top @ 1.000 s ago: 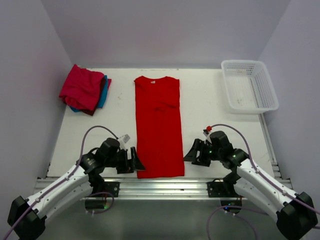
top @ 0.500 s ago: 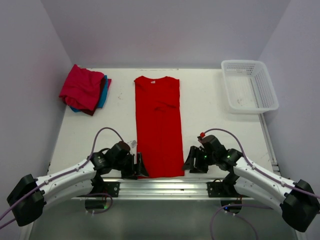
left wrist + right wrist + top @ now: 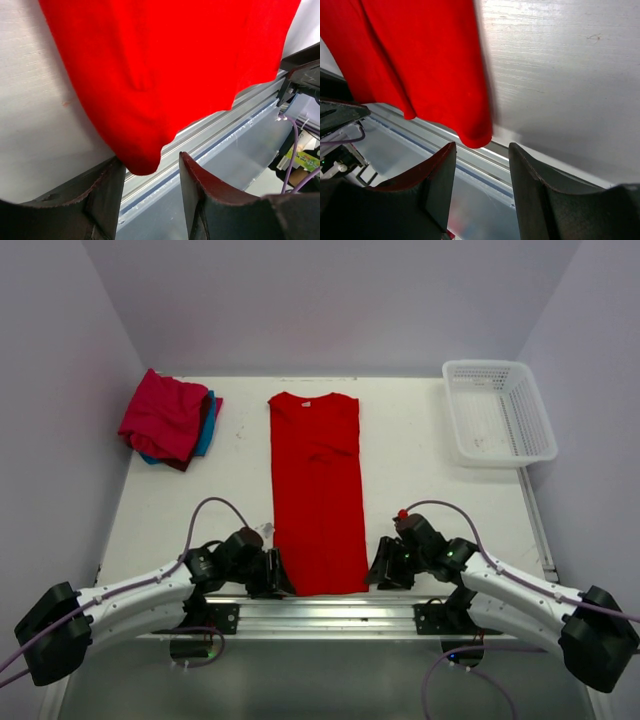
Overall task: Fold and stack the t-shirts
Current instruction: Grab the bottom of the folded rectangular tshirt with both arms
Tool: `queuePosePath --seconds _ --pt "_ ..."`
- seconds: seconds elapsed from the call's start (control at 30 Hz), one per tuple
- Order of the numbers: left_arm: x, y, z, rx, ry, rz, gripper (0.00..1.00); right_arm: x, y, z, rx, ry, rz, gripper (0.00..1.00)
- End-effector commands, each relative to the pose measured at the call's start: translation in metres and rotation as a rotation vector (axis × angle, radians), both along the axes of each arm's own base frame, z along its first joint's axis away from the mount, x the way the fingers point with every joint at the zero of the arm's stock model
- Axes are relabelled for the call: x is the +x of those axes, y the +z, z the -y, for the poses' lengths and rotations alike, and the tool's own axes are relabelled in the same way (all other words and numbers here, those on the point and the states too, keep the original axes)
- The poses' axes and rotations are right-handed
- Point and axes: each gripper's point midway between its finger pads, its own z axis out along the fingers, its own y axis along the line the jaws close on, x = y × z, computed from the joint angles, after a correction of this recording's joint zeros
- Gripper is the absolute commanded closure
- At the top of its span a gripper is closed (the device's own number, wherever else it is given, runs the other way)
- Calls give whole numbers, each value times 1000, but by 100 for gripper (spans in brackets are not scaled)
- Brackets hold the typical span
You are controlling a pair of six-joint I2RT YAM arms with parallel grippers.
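Observation:
The bright red t-shirt (image 3: pixel 317 490) lies as a long narrow strip down the table's middle, collar at the far end. My left gripper (image 3: pixel 282 575) sits at its near left corner and my right gripper (image 3: pixel 374 568) at its near right corner. In the left wrist view the red corner (image 3: pixel 142 160) hangs between the parted jaws of the left gripper (image 3: pixel 150 162), unclamped. In the right wrist view the other corner (image 3: pixel 477 137) sits just ahead of the open right gripper (image 3: pixel 481 150). The crimson-pink t-shirt (image 3: pixel 162 415) lies bunched on the teal-blue t-shirt (image 3: pixel 208 428) at the back left.
A white mesh basket (image 3: pixel 497 364) stands at the back right corner. The metal rail (image 3: pixel 320 608) runs along the table's near edge, right under both grippers. Walls close in the table (image 3: pixel 430 480) on three sides.
Both grippers have moved in toward the near corners of the red t-shirt and lowered. Their jaws have narrowed around the corners.

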Motion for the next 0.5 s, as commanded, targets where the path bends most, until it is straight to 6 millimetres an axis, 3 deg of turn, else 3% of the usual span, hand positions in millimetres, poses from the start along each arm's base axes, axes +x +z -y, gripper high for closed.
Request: queuePosePath --seconds 0.0,0.07,0.23,0.27,0.33,0.37,0.43,0.47 --pt "-10 -17 -13 77 4 -40 49 4 -4 -2 -7 -30 6 49" --pt "-9 -16 -14 79 5 -34 50 5 -7 -4 -10 -25 5 49" --pt "-8 -16 -14 81 13 -24 68 7 -16 -10 -5 -19 0 51" --pt "-8 -16 -15 80 14 -20 75 6 -19 -11 -14 -19 -9 52" --pt "-8 -17 -16 83 17 -18 83 8 -20 -13 -11 -17 2 57" --pt "-8 -17 -17 82 20 -16 92 9 -21 -14 -11 -17 3 66" --pt "-9 -19 -18 87 24 -21 100 9 -23 -15 -15 -16 4 77" --pt "-8 -18 -18 83 27 -20 100 9 -22 -15 -15 -17 2 92"
